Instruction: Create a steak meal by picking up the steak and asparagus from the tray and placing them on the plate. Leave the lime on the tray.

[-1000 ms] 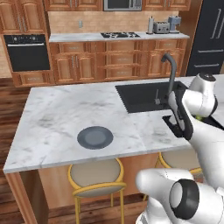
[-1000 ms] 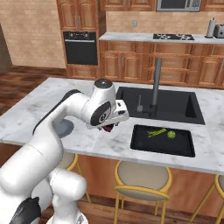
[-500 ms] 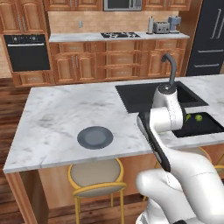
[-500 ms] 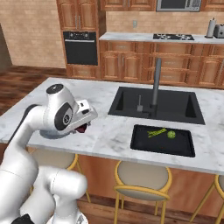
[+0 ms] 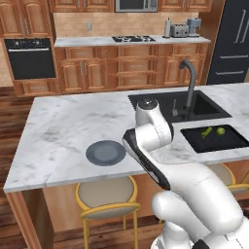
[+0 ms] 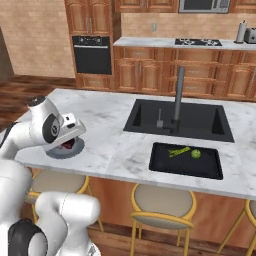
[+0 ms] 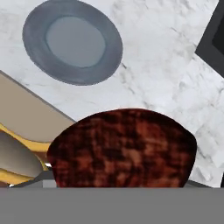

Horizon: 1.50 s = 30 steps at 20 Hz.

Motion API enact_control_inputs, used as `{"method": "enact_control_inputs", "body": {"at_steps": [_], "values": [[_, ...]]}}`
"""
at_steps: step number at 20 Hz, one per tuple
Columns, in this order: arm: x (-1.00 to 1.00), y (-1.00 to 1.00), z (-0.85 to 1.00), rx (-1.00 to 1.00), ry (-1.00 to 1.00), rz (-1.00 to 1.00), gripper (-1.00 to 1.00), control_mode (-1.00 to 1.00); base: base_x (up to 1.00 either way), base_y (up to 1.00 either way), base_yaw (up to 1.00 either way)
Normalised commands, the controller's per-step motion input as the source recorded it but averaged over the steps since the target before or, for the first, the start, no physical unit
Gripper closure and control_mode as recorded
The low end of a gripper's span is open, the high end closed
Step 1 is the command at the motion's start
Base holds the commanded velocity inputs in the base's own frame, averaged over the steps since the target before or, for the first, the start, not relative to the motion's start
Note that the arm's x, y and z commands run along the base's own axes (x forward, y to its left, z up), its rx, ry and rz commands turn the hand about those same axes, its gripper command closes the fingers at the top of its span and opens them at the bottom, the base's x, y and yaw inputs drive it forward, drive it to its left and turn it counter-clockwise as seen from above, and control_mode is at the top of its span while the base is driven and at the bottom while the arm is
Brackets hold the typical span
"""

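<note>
Home kitchen: wood cabinets (image 5: pixel 87 73), wall oven (image 5: pixel 30 59), hob (image 5: pixel 133 38), sink (image 6: pixel 180 119) w/ tap, marble worktop (image 5: pixel 68 121), stools.

Left base view from behind-left, facing forward and down over the counter (image 5: pixel 68 121), right base view from behind-right, both sharing plate (image 5: pixel 105 152), sink (image 6: pixel 180 119) and tray (image 6: pixel 185 160), hand view close above the plate, steak (image 7: pixel 121 148) nearest the lens

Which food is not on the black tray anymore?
The steak. It is dark red-brown and sits in the robot's fingers near the plate. The green asparagus and the round lime lie on the tray.
</note>
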Motion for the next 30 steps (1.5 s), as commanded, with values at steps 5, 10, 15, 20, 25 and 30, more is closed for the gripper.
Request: {"method": "enact_control_inputs", "body": {"at_steps": [5, 10, 15, 20, 25, 30], "values": [[0.52, 0.81, 0.0, 0.16, 0.14, 0.04, 1.0, -1.0, 0.0, 0.0, 0.0], [0.45, 0.57, -0.16, 0.06, 0.08, 0.06, 1.0, -1.0, 0.0, 0.0, 0.0], [0.27, 0.41, -0.35, 0.0, 0.06, 0.01, 1.0, -1.0, 0.0, 0.0, 0.0], [0.17, 0.06, -0.44, 0.0, 0.05, 0.0, 1.0, -1.0, 0.0, 0.0, 0.0], [0.17, 0.0, -0.46, 0.0, 0.01, 0.0, 1.0, -1.0, 0.0, 0.0, 0.0], [0.17, 0.23, -0.35, 0.0, 0.0, 0.0, 1.0, -1.0, 0.0, 0.0, 0.0]]}}
